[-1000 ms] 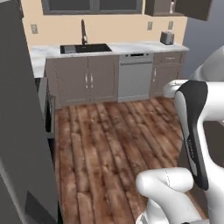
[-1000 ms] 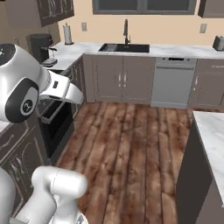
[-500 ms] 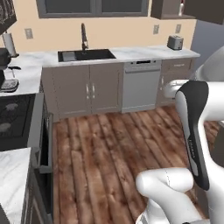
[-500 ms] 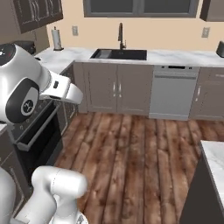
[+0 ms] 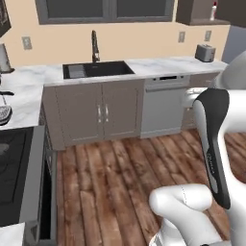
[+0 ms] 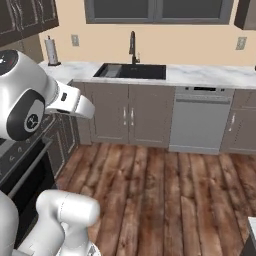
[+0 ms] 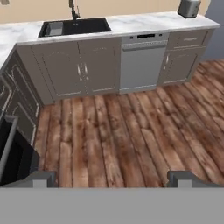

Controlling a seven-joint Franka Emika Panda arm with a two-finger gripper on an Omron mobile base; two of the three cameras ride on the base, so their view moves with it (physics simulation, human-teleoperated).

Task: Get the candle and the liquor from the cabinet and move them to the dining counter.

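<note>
Looks like the approach part, nothing grabbed yet; gripper [image 7: 113, 179] spread fully wide and holding nothing, aimed down at bare floor [image 7: 122, 131] in front of the dishwasher [image 7: 143, 61]. Can spot the liquor [image 5: 213, 10] up in the cabinet [image 5: 194, 12], near the right end of the shelf, top right corner of the left base view; well apart from the hand and way higher.

Stuff that could go sideways, just guessing here:
- could clip the toaster [image 5: 205, 52] at the right end of the wall counter [image 5: 158, 65], just below the cabinet, when reaching up;
- could knock the liquor off the shelf edge with a wide-open finger; tall, narrow, not much base, so probably tippy;
- could bump the shelf lip or a door on a steep upward reach;
- could also park too far back and run out of reach.

Hard to make out:
- can't place the candle; maybe behind the liquor or past the frame edge;
- cabinet cut off at the top, so can't judge the door position;
- liquor tiny and blurry;
- possibly a sliver of the dining counter [image 6: 252, 226] at the bottom right corner of the right base view; too cut off to be sure.
</note>
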